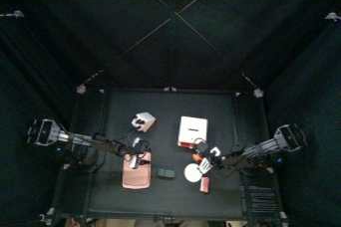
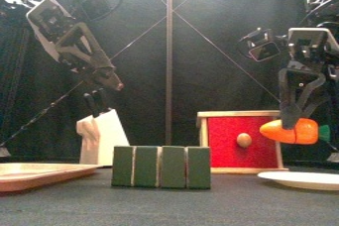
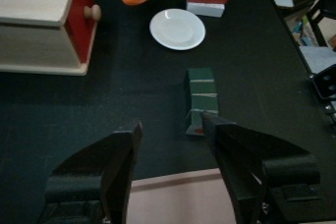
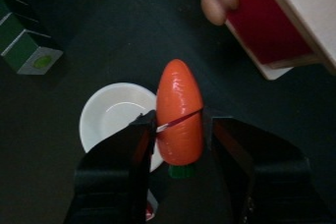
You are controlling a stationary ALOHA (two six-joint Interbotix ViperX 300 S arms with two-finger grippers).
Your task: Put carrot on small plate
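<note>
Carrot [image 4: 179, 108] clamped in right pincer [image 4: 179, 140].

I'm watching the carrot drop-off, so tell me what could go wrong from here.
1. The carrot, held by the right gripper, hangs over the small plate's edge, so it may land half off.
2. It could roll off toward the red box.
3. It is still above the plate, so it may bounce.

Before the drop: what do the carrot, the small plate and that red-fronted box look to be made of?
The carrot, held in the right gripper, looks like smooth moulded plastic: even orange, soft sheen, green stub end. The small plate seems glossy white plastic or ceramic; I can't tell which. The red-fronted box looks like painted wood: a pale unpainted top and a round wooden knob.
</note>
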